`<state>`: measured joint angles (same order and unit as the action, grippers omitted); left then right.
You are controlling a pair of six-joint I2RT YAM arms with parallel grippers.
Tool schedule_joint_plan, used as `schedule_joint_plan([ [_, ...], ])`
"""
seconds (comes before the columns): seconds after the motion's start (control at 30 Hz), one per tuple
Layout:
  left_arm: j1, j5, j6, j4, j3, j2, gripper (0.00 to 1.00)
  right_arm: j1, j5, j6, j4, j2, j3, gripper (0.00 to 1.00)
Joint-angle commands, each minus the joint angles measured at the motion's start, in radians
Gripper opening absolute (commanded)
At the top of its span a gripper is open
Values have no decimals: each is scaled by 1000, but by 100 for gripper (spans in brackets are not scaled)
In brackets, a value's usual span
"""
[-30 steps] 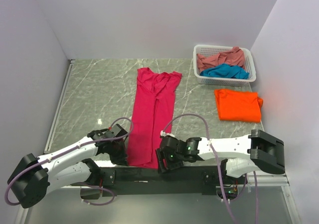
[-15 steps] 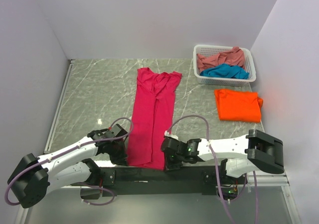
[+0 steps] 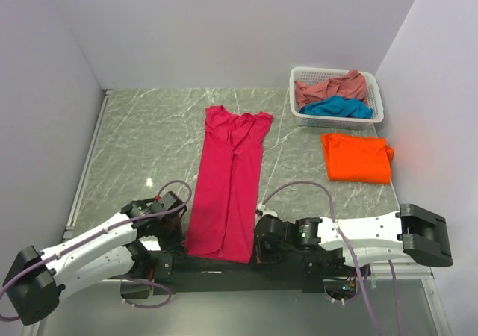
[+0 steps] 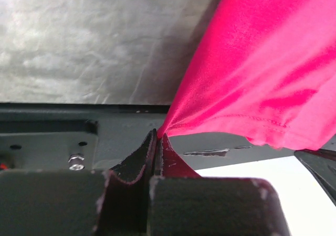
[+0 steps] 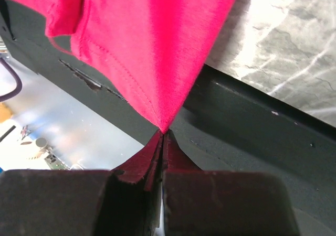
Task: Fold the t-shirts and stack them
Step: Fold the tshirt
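1. View coverage. Only the overhead view shows the full layout: the grey marbled table [image 3: 149, 142], the magenta-pink t-shirt [image 3: 228, 179] down its middle, and the other garments at the far right. Only the wrist views show the two grips at close range, including the stitched hem edge.

2. Magenta-pink t-shirt, relative to the grippers. Its near end lies at the table's near edge, over the black mounting rail [image 3: 224, 265]. The left gripper [image 4: 157, 135] is clamped tight on the left hem corner, and the cloth fans up and to the right from its tips. The right gripper [image 5: 161, 132] is clamped tight on the right hem corner, and the cloth fans up and to the left. Both corners are drawn into points at the fingertips.

3. Orientation. The shirt is folded into a narrow strip. Its long axis runs from near to far, leaning slightly right at the far end. The neck-and-sleeve end points away from the arms.

4. White lattice basket [image 3: 329, 70]. It stands in the far right corner and holds two crumpled shirts: the salmon-pink t-shirt [image 3: 328, 88] on the far side and the teal-blue t-shirt [image 3: 340, 107] on the near side.

5. Orange t-shirt [image 3: 357, 158]. It is a folded rectangle lying flat on the table, just on the near side of the basket.
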<state>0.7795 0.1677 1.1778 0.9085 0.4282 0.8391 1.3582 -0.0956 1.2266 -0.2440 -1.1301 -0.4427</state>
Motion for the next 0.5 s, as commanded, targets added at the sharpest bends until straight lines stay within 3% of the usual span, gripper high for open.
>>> schedule_joint_plan([
  [0.0, 18, -26, 40, 72, 18, -12, 1, 5, 19, 39, -29, 7, -10, 0],
  [0.17, 18, -86, 37, 63, 99, -6, 1, -13, 91, 19, -107, 101, -19, 0],
  [0.3, 18, -129, 22, -48, 159, 44, 1, -109, 157, -82, -184, 138, -102, 0],
  [0.47, 15, -494, 95, 24, 339, 176, 1, -263, 227, -217, -221, 132, -181, 0],
])
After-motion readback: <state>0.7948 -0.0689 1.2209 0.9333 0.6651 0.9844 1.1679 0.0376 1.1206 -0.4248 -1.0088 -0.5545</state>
